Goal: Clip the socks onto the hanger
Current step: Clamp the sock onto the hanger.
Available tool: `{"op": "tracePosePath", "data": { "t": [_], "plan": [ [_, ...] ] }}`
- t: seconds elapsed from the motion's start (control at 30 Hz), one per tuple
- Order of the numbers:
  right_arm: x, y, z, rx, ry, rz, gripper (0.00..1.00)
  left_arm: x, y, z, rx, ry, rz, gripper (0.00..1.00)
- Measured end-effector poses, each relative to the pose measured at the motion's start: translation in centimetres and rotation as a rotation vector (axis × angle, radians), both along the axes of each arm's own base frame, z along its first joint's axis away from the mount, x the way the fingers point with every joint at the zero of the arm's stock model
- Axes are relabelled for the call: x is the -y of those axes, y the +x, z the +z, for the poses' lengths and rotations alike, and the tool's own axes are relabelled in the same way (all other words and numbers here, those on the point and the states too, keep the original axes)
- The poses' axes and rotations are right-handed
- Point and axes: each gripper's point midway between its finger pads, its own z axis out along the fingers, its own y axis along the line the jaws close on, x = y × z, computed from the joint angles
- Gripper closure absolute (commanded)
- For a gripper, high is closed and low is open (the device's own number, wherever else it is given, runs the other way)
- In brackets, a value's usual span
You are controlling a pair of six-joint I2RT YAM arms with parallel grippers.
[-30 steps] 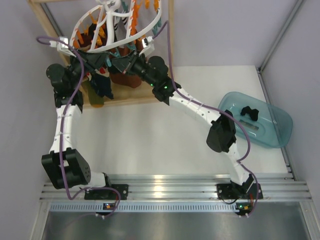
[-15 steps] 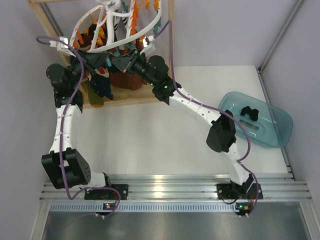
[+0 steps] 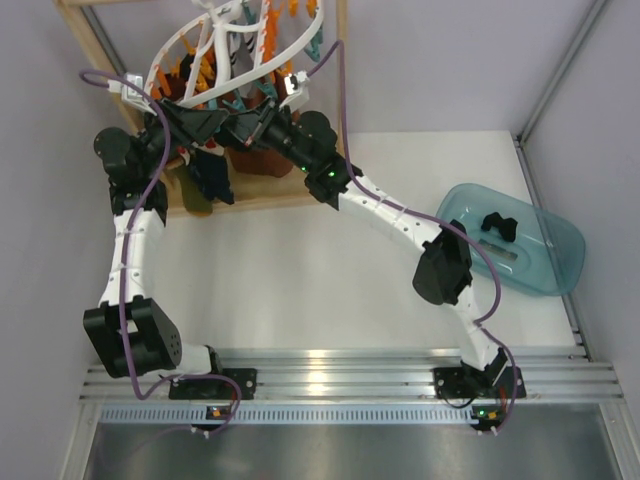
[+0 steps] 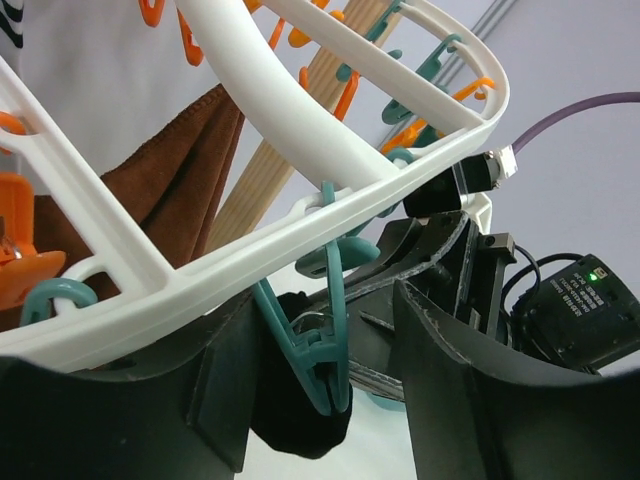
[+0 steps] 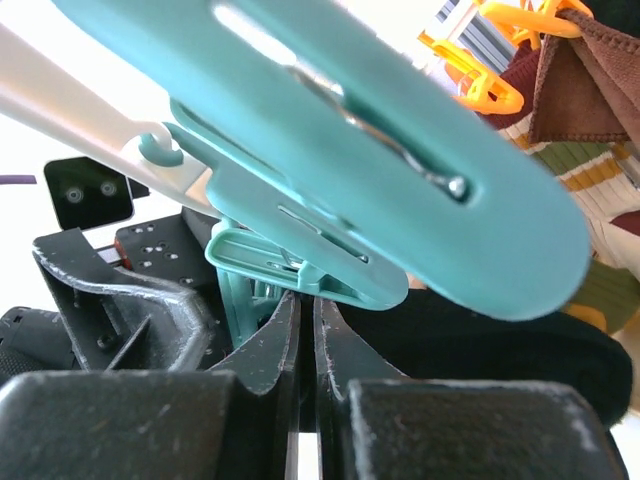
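Observation:
The white hanger hangs tilted in the wooden frame, and both grippers meet under its near rim. In the left wrist view its ring crosses the frame, and a teal clip grips a black sock. My left gripper is open, its fingers wide apart on either side of that clip. My right gripper is shut just under a small teal clip, and I see nothing clearly between its fingers. A black sock lies close on its right. Another black sock lies in the bin.
The wooden frame stands at the back left. Rust-brown cloths and a green sock hang under the hanger. A clear teal bin sits at the right. A large teal clip hangs just above the right fingers.
The hanger's near rim has swung up and to the right. The hanging black sock by the left gripper has shifted right. Both arms stayed close under the rim.

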Motion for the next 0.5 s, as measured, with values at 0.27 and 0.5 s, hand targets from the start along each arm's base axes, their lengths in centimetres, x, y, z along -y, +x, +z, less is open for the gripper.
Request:
{"op": "tracePosePath", "data": {
  "t": [0.27, 0.5],
  "plan": [
    [0.1, 0.1, -2.3, 0.009, -0.047, -0.005, 0.51, -0.6, 0.4, 0.0, -0.018, -0.016, 0.035, 0.42],
    [1.5, -0.5, -7.0, 0.066, -0.197, 0.005, 0.46, -1.2, 0.7, 0.0, -0.038, -0.029, 0.062, 0.43]
  ]
}}
